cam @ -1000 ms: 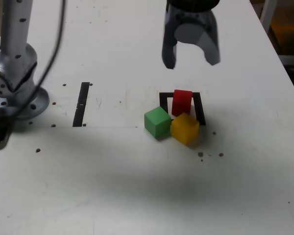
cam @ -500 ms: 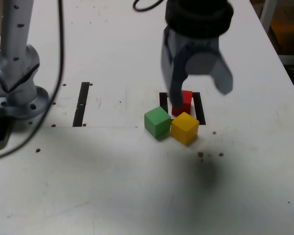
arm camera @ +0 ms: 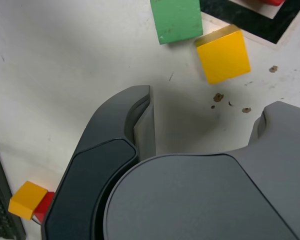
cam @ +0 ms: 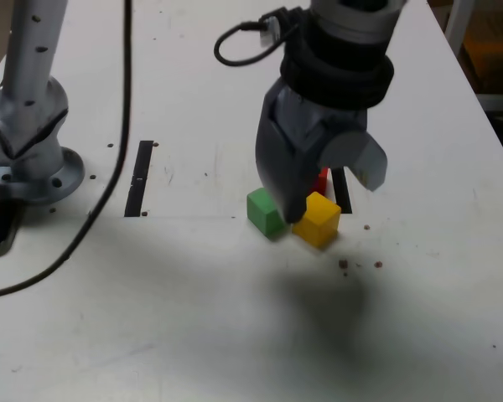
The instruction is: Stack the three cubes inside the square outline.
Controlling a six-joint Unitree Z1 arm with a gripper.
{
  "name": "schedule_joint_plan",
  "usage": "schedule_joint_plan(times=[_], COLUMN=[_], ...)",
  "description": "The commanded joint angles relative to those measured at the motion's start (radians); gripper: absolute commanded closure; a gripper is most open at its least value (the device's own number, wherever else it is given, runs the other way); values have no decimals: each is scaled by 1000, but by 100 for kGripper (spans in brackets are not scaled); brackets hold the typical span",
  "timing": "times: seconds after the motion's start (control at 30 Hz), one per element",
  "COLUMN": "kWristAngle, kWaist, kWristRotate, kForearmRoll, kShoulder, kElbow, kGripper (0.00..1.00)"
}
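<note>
We see the red cube (cam: 322, 179) inside the square outline (cam: 344, 193), mostly hidden behind the gripper (cam: 331, 201); the green cube (cam: 264, 211) and yellow cube (cam: 318, 220) sit just outside its front edge, close together, whether touching we cannot tell. Our gripper hangs well above the bare table just in front of the pair with its fingers spread apart, holding nothing. We judge the risk is a finger landing on the green cube, shoving it, since the cubes sit so near.
</note>
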Motion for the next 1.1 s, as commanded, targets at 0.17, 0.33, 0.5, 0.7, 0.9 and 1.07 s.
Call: schedule_joint_plan(times=[0.17, 0.33, 0.5, 0.7, 0.9, 1.07], kWristAngle=[-31, -57, -80, -105, -134, -145], kWaist=[41, 79, 104, 111, 111, 112], kWristRotate=[14, 33, 55, 59, 67, 73], kForearmRoll=[-55, -101, -121, -129, -142, -151], kShoulder=[32, 37, 40, 49, 71, 91], kElbow=[7, 36, 71, 97, 97, 89], kGripper=[14, 14, 14, 14, 14, 14])
